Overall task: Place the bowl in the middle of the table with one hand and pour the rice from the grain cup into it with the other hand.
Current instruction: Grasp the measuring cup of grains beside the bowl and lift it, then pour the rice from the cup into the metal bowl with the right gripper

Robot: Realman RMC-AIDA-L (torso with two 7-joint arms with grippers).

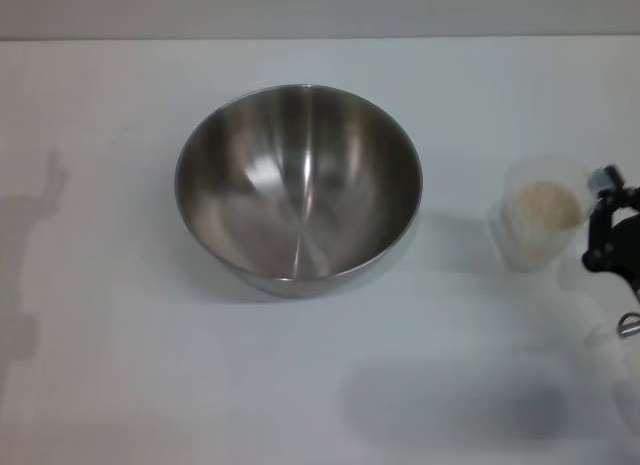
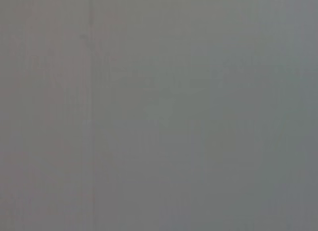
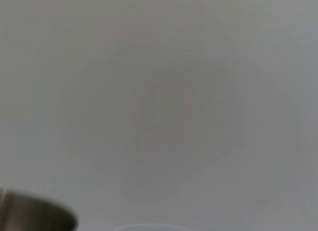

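The steel bowl (image 1: 298,185) stands upright and empty near the middle of the white table (image 1: 100,385). To its right is the clear grain cup (image 1: 538,228), holding a heap of pale rice (image 1: 545,205). My right gripper (image 1: 604,223) comes in from the right edge of the head view, right beside the cup's right side; I cannot tell whether it touches the cup. In the right wrist view a part of the bowl (image 3: 35,214) shows at the picture's edge. My left gripper is out of view; the left wrist view shows only plain grey.
A shadow of the left arm falls on the table at the far left (image 1: 35,215). The table's far edge (image 1: 320,37) runs along the top of the head view.
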